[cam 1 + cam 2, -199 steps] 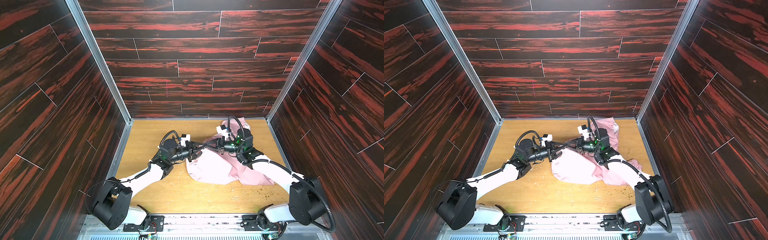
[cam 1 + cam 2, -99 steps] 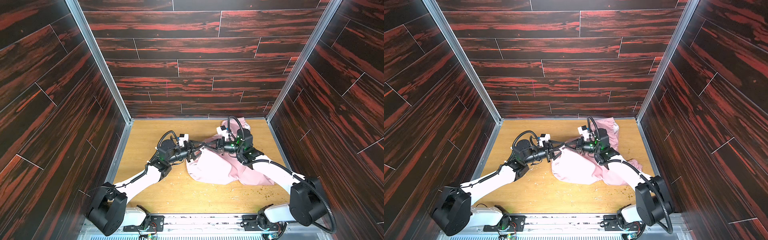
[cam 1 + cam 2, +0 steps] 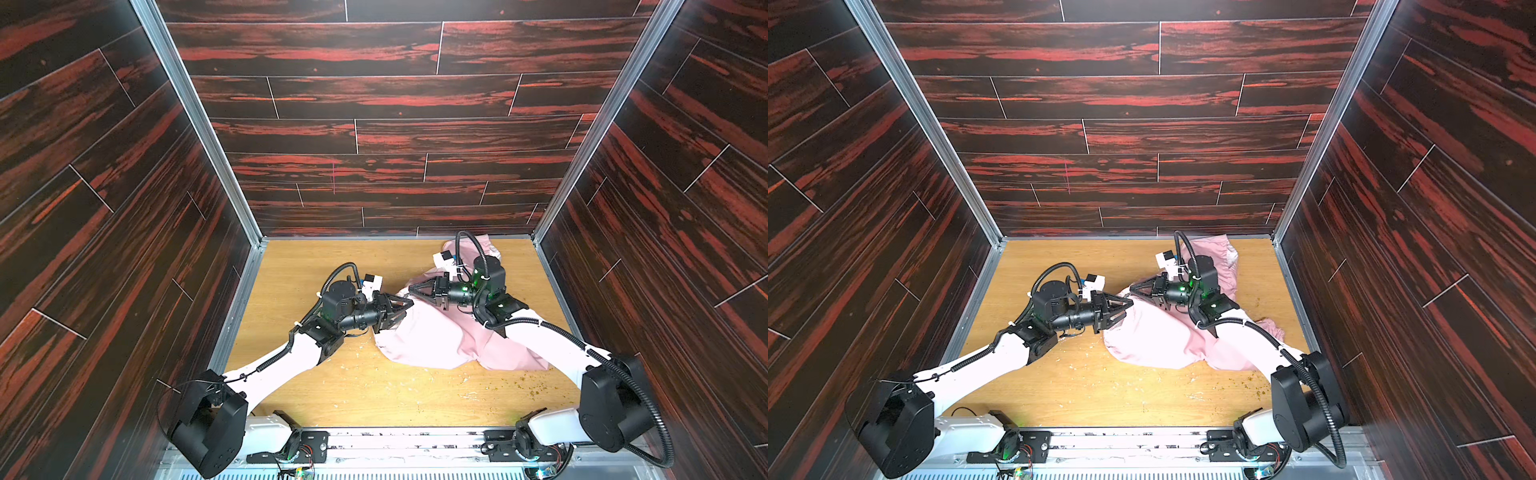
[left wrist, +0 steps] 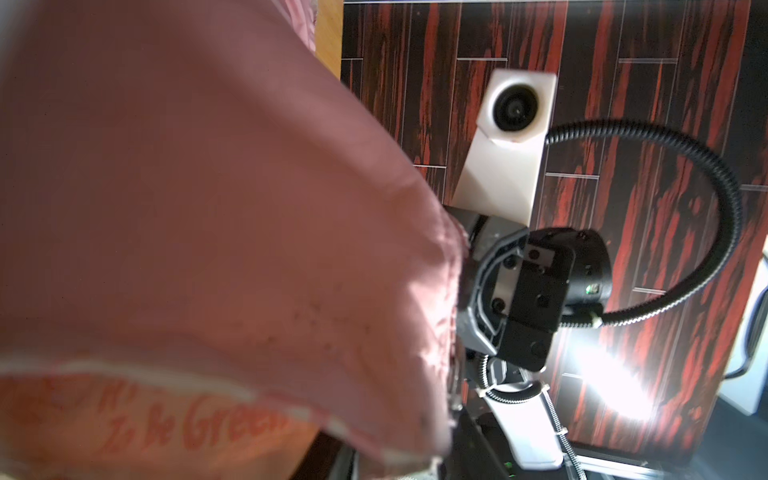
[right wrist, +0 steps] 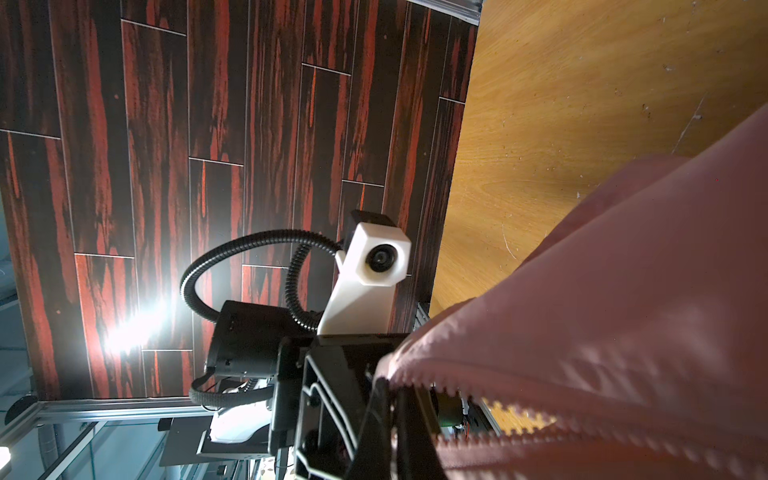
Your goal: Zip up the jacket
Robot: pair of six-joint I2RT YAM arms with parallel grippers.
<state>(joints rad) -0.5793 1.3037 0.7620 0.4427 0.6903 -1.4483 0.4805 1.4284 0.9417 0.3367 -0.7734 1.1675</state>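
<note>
Top views | jacket (image 3: 432, 336) reaches back wall | open tabletop (image 3: 299, 266) lies left

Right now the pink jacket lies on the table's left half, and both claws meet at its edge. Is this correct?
No: the jacket lies on the right half of the table, as both top views show. The rest holds.

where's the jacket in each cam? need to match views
In a top view: the jacket lies right of centre on the table.
In a top view: same place.
Left wrist: close up, it fills over half the picture.
Right wrist: close up, zipper teeth along its edge.
Shared landmark: the table, in all four.
</note>
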